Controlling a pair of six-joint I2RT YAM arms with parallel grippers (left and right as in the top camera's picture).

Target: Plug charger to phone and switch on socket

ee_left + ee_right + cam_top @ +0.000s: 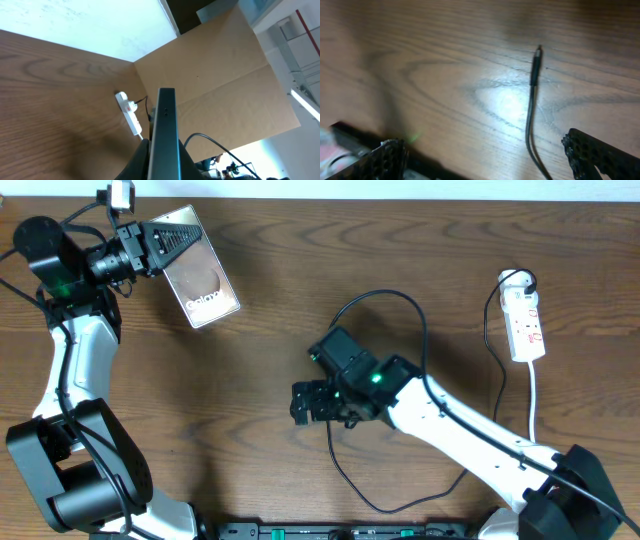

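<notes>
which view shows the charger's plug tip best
Right wrist: the charger's plug tip lies in plain view on the wood. Overhead shows only its cable looping, with the tip out of sight. Left wrist shows no tip.

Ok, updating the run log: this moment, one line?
left gripper: shut on silver phone; right gripper: open over thin black charger cable; white power strip: untouched
</notes>
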